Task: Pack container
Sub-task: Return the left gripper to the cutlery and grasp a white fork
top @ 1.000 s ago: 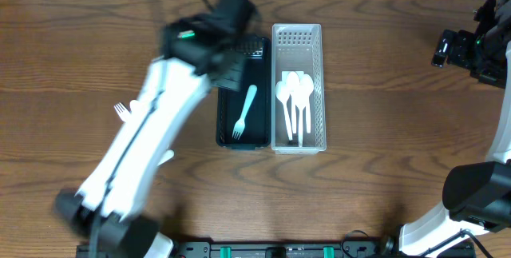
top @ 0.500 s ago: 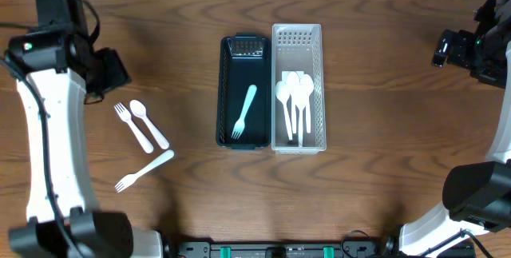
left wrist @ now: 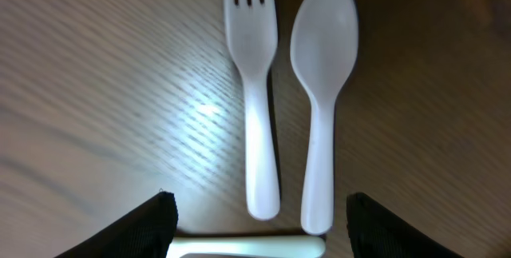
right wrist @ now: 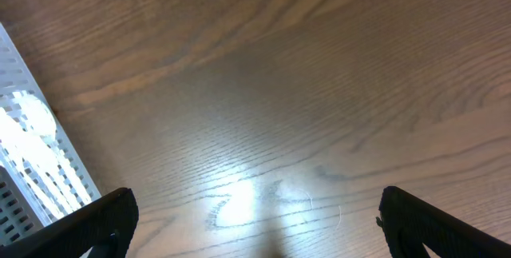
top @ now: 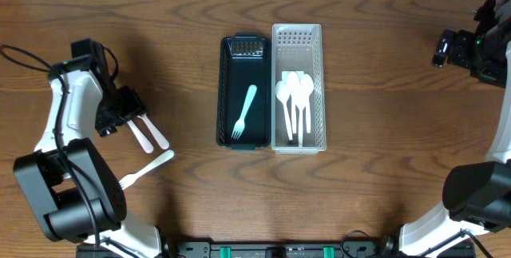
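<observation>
Dark wood-grain table [top: 383,170]; glossy surface, soft light glare on grain.

The table [top: 383,130] is brown wood with a pronounced grain and a smooth, semi-gloss finish that shows a soft light patch in both wrist views. The fork [left wrist: 254,90] and spoon [left wrist: 322,66] lying on it are white plastic, smooth, with a satin sheen. The dark container [top: 225,90] is smooth black plastic with a slight gloss on its walls. The white container [top: 297,34] is translucent white plastic with perforated walls. The pale blue fork [top: 245,110] and the white spoons [top: 294,90] are smooth moulded plastic. The left gripper [left wrist: 257,230] has matt black fingers [left wrist: 148,228]. The left arm [top: 68,110] has a smooth white plastic casing.
</observation>
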You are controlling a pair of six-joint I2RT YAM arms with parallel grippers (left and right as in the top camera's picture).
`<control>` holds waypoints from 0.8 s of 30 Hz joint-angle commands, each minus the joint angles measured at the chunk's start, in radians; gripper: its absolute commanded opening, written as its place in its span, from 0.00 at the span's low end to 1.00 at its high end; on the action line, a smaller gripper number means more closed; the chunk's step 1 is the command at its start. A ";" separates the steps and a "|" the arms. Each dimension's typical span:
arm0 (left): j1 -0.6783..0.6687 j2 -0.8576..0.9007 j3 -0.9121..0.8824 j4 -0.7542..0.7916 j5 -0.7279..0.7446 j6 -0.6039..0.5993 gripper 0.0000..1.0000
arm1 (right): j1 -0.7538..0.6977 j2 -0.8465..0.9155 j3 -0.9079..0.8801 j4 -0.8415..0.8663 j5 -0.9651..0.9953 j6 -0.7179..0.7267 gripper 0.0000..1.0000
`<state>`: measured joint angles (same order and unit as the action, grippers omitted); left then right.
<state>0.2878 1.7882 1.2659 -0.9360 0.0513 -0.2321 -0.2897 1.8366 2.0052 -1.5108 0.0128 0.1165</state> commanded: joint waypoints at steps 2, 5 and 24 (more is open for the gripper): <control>0.004 0.010 -0.068 0.054 0.013 0.002 0.70 | 0.001 0.004 -0.006 0.000 -0.001 -0.021 0.99; 0.005 0.010 -0.105 0.086 0.009 0.002 0.70 | 0.001 0.004 -0.006 -0.001 -0.001 -0.021 0.99; 0.064 0.068 -0.149 0.209 0.010 -0.017 0.70 | 0.001 0.004 -0.006 -0.019 -0.001 -0.021 0.99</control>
<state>0.3500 1.8122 1.1206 -0.7353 0.0578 -0.2356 -0.2897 1.8366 2.0052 -1.5257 0.0128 0.1097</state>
